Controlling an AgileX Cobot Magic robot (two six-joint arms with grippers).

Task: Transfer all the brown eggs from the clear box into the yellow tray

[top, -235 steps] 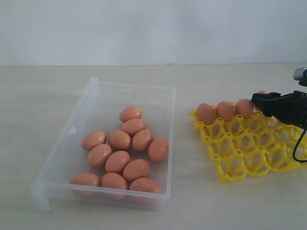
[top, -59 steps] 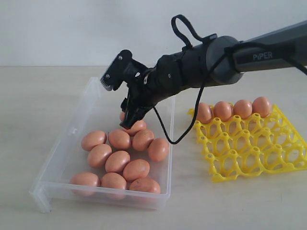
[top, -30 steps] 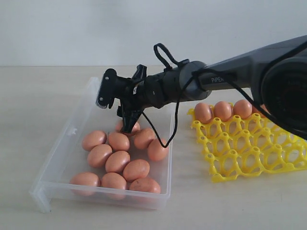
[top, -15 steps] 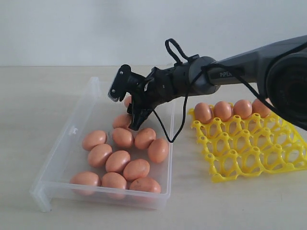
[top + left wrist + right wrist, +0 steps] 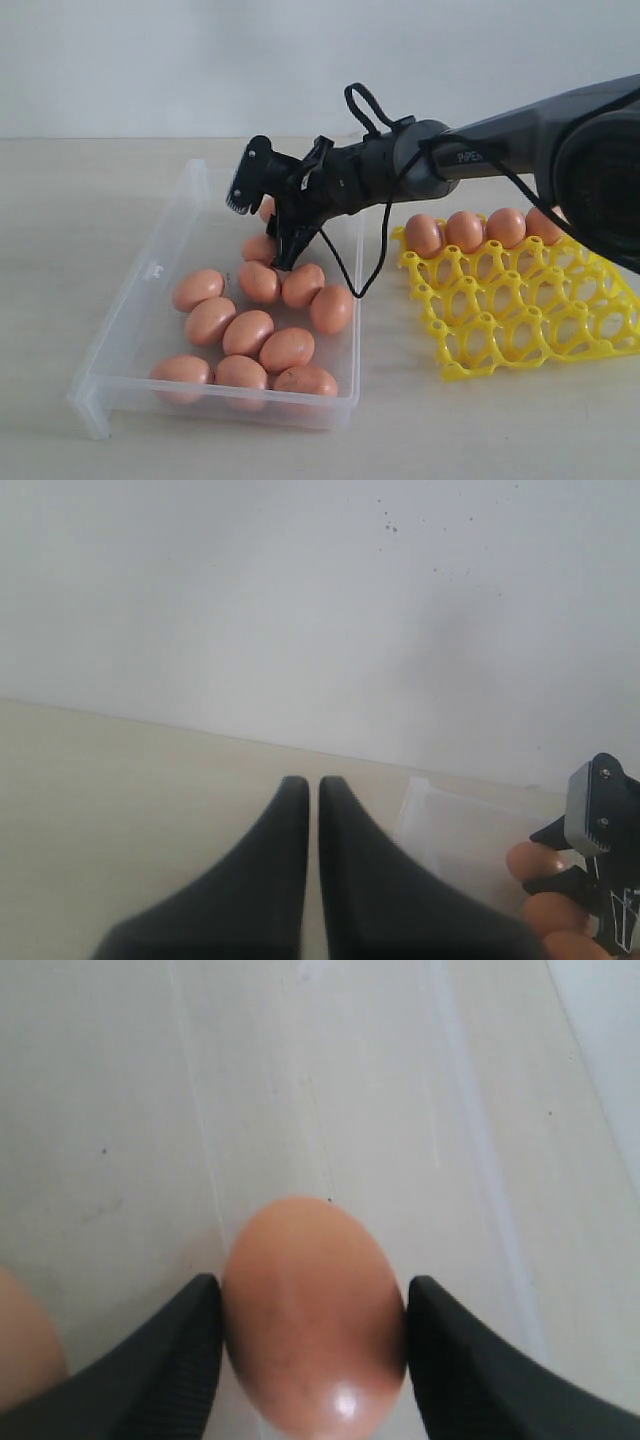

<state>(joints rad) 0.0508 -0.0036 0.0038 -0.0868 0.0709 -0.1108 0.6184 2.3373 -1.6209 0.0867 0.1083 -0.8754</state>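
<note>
One smooth orange-brown egg (image 5: 315, 1345) is still on the floor of the big shallow see-through plastic box (image 5: 140, 290) now, between the fingers of the right pincer (image 5: 263, 222) but not gripped. A second ago that pincer was already down in the pile at the far end of the box, and no lift is under way yet. It's spread wide, one black pad on each side of the egg's belly.

I count eleven more brown eggs (image 5: 247, 332) in the box, and they look a bit nudged about compared with before. Over to the right on the pale counter (image 5: 400, 430), the bright yellow lattice egg tray (image 5: 520, 330) has four eggs along its far row, with the other cups free. My guess is the move after a firm grip is the carry across to a free cup.

The left pincer (image 5: 305, 780) is closed right up on nothing, parked well away
</note>
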